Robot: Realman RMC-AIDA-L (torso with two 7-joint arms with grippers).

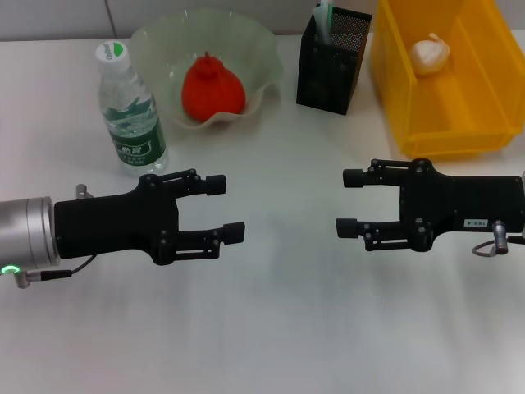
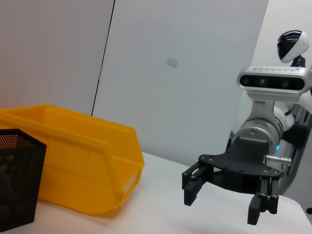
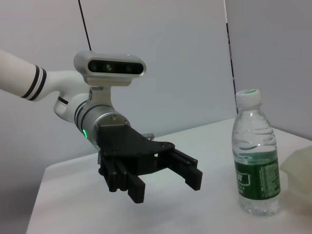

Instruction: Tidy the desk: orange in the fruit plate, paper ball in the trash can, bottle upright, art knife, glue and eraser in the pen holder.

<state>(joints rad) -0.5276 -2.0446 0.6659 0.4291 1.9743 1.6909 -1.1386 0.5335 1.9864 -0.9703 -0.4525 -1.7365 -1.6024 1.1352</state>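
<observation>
The orange (image 1: 212, 86) lies in the pale-green fruit plate (image 1: 161, 43) at the back. Left of the plate the bottle (image 1: 131, 115) stands upright, and it shows again in the right wrist view as the bottle (image 3: 256, 161). The paper ball (image 1: 430, 54) rests inside the yellow trash can (image 1: 459, 123). The green glue (image 1: 323, 20) sticks out of the black mesh pen holder (image 1: 332, 66). The art knife and eraser are out of view. My left gripper (image 1: 227, 208) and right gripper (image 1: 349, 202) hover open and empty, facing each other over the bare table.
The left wrist view shows the trash can (image 2: 83, 161) beside the pen holder (image 2: 17, 180), with the right gripper (image 2: 224, 204) beyond. The right wrist view shows the left gripper (image 3: 166, 187) and a bit of the fruit plate (image 3: 300, 170).
</observation>
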